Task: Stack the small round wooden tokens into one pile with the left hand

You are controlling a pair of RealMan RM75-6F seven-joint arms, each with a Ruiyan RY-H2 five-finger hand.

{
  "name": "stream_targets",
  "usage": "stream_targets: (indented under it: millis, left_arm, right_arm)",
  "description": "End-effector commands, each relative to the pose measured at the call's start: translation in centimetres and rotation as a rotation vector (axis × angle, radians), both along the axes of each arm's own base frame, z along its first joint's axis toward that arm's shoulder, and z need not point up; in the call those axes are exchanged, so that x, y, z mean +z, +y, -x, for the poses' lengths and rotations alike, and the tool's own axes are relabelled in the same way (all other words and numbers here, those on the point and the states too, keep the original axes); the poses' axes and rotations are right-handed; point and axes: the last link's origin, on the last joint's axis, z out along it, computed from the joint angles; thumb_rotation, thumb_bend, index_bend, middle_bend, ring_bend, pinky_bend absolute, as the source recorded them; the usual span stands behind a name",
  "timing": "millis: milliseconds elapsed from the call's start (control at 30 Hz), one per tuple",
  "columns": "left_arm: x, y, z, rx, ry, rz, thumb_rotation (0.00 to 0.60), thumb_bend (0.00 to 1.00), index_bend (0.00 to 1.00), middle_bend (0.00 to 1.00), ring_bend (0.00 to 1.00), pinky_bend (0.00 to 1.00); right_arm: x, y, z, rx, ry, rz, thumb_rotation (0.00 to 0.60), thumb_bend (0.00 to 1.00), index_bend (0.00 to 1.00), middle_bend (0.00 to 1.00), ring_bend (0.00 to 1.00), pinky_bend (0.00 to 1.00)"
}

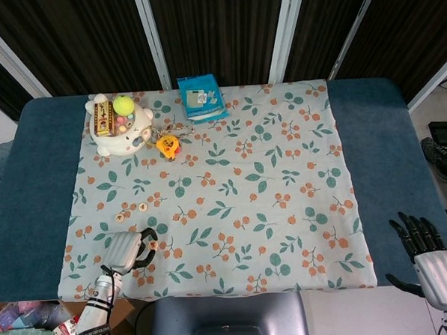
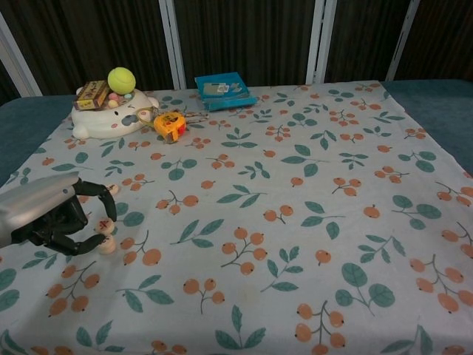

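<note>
- The left hand hangs low over the near-left of the cloth, thumb and fingertip pinching a token.
- A second token lies right beneath; two more sit apart, farther back.
- Judging the step as placing: centre the held piece over the lower one, lower it flat, then let go gently without a sideways nudge.
- The right hand idles off the bench, fingers spread, holding nothing.

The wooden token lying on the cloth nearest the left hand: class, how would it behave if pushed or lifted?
The token looks flat and low, so it should probably slide, not tip. Its round rim suggests it could roll on edge. Small wood: likely light, stiff.
</note>
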Motion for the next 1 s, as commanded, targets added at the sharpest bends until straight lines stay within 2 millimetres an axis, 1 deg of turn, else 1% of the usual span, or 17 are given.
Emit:
stream_targets:
  millis: [33, 800, 1000]
  left_arm:
    - [-0.1, 0.0, 0.1, 0.001, 0.002, 0.003, 0.600, 0.40, 0.49, 1.00, 1.00, 1.00]
    - [-0.6, 0.2, 1.0, 0.020, 0.034, 0.013, 0.600, 0.40, 0.46, 1.00, 1.00, 1.00]
    - [-0.6, 0.2, 1.2, 0.022, 0.041, 0.015, 0.600, 0.40, 0.44, 1.00, 1.00, 1.00]
  right_arm:
    - [0.0, 0.0, 0.0, 0.000, 0.000, 0.000, 0.600, 0.20, 0.00, 0.00, 0.00, 0.03]
    - [0.0, 0.0, 0.0, -0.003, 0.001, 0.002, 0.600, 0.20, 0.00, 0.00, 0.00, 0.03]
    - [0.0, 0.0, 0.0, -0.003, 0.001, 0.002, 0.600, 0.20, 0.00, 0.00, 0.00, 0.03]
